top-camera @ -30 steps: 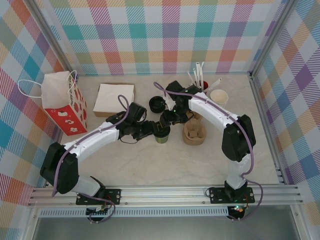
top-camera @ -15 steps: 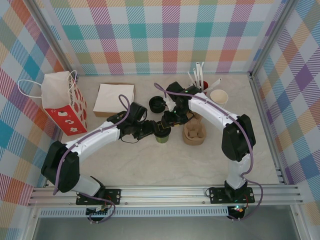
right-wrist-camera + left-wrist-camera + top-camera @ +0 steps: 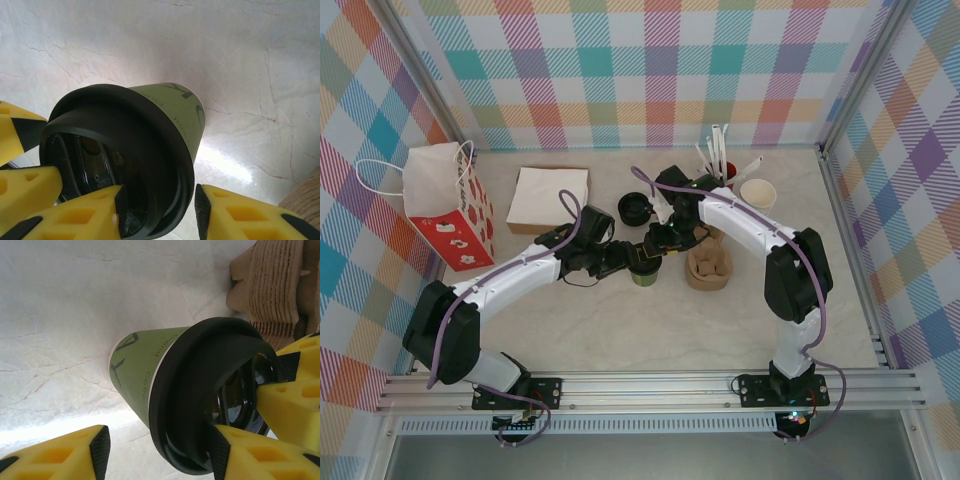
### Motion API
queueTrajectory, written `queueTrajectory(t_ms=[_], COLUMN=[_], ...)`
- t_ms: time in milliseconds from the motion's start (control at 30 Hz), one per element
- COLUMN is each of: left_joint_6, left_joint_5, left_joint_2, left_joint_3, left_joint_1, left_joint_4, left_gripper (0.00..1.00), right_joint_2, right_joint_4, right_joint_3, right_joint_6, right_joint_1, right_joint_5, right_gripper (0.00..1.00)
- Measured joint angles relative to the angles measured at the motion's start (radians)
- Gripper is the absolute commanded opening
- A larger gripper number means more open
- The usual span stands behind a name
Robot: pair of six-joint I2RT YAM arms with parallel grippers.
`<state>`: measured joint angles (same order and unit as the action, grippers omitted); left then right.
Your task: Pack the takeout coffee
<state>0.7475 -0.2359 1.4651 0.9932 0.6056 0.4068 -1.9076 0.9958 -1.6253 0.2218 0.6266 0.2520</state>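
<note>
The cup [image 3: 142, 365], olive-green with dark lettering, fills the middle of the frame, its base toward the left on the pale, veined tabletop [image 3: 75, 300]. Its black lid [image 3: 190, 390] faces lower right. The left gripper [image 3: 160, 452] straddles it from the bottom edge. One yellow finger at lower left stands apart from the cup wall, and the other's black pad touches the lid rim at lower right. The right gripper [image 3: 270, 380] reaches in from the right edge against the lid's top. A brown ridged cardboard carrier [image 3: 280, 285] sits in the upper right corner.
</note>
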Motion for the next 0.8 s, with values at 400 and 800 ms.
queueTrajectory(t_ms=[400,800], left_joint_6=[0.04,0.024], left_joint_5=[-0.055,-0.047], left_joint_2=[-0.027,-0.018], left_joint_3=[-0.072,0.016], left_joint_1=[-0.013,-0.042], left_joint_4=[-0.112,0.047], left_gripper=[0.43,0.68], right_joint_2=[0.005,0.021], right_joint_4=[0.011,-0.01], right_joint_3=[-0.012,-0.03], right_joint_6=[0.003,0.036], right_joint_1=[0.001,-0.033], right_joint_5=[-0.013,-0.029], right_gripper=[0.45,0.64])
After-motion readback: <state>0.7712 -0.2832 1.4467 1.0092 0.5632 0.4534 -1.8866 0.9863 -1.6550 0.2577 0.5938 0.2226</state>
